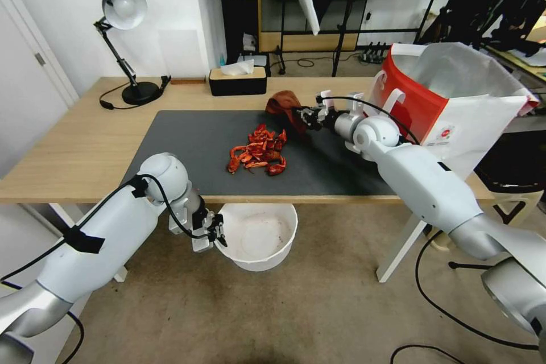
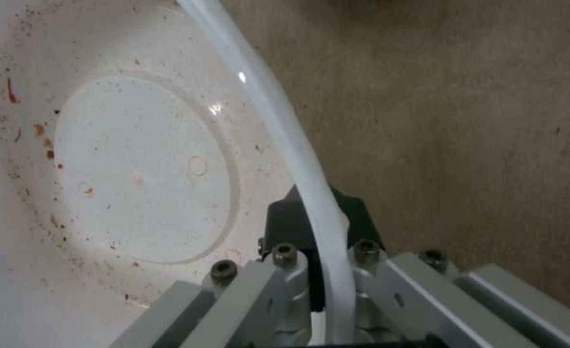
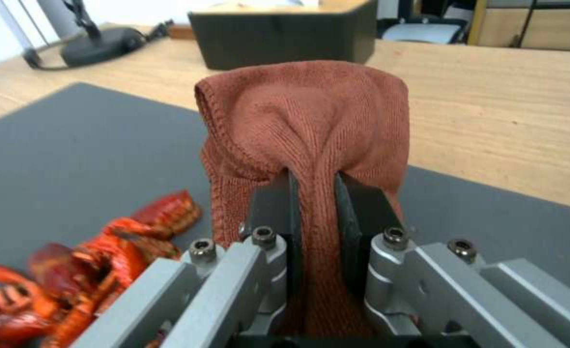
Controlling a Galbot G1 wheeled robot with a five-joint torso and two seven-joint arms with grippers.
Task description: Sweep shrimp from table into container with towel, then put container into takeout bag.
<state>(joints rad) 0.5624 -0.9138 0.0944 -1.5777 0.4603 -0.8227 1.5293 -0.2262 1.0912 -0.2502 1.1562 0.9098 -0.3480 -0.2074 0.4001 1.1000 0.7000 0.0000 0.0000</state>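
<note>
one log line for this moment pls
left gripper: shut on container rim below table edge | right gripper: shut on towel behind shrimp

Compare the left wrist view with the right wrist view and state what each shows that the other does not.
Left wrist view alone: the left gripper shut on the rim of the round white plastic container, stained reddish inside and empty, with speckled floor beyond it.

Right wrist view alone: the right gripper shut on the bunched rust-brown towel, the glossy red-orange shrimp heaped beside it on the dark grey mat, the light wood table, and a black tissue box.

Shared: each shows its own gripper clamping something; no object appears in both.
</note>
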